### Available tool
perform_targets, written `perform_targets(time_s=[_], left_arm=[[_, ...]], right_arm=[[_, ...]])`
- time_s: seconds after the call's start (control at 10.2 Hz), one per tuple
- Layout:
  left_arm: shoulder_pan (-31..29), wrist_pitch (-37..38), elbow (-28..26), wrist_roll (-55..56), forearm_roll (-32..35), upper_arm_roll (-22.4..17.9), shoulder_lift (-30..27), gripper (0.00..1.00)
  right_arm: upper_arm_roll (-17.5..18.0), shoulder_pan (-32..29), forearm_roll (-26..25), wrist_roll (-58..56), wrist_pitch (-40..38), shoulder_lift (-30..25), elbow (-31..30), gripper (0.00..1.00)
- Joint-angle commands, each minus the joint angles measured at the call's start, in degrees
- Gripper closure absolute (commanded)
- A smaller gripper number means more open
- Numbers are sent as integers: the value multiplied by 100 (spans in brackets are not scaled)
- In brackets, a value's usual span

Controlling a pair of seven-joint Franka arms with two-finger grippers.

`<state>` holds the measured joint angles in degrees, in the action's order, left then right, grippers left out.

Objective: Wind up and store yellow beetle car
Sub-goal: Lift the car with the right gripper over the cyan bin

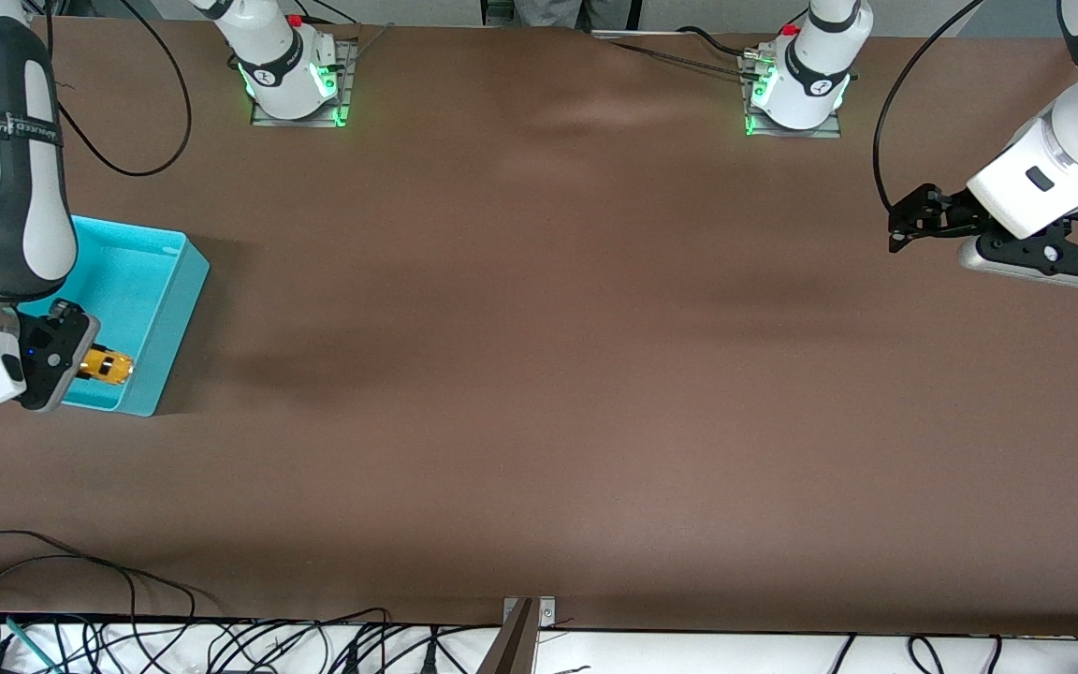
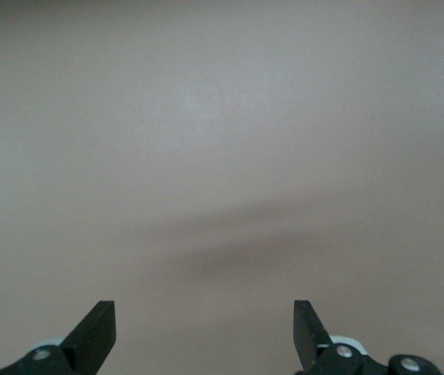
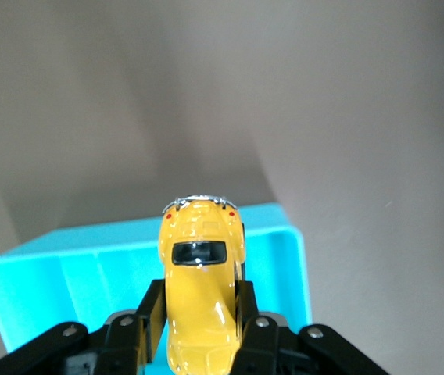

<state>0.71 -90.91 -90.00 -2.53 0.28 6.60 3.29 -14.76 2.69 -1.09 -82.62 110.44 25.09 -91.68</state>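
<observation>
Bare brown table (image 1: 539, 393), cables (image 1: 80, 599) nearest.

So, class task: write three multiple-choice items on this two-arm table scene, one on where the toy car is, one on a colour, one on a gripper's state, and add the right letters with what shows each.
1. Where is the yellow beetle car?
A. lying on the bare table
B. held in the right gripper over the bin
C. held in the left gripper

2. What colour is the bin?
A. turquoise
B. red
C. white

3. How does the left gripper stand?
A. shut on the car
B. shut on a cable
C. open and holding nothing

Answers:
1 B: the right wrist view shows the fingers clamped on the car's sides, with the bin under it.
2 A: both the front view and the right wrist view show turquoise walls.
3 C: the left wrist view shows its fingers apart with only brown table between them.
</observation>
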Motion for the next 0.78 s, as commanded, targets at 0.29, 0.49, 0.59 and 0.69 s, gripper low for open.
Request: perform_targets(time_s=[0.29,0.49,0.59,0.69], left_arm=[[26,65,18,95,104,8,-13,0],[35,65,18,174,104,17,-21,0],[35,65,18,166,104,17,-22,0],[26,65,18,165,104,17,-22,0]], right_arm=[[-598,-110,-14,-1168,2408,-584,-2606,100],[-598,-294,3,-1439,2763,-566,-2960,100],[-598,-373,47,-1519,2773,-514,-2996,100],[-590,-426,169,-1651,2781,-426,-3005,100]])
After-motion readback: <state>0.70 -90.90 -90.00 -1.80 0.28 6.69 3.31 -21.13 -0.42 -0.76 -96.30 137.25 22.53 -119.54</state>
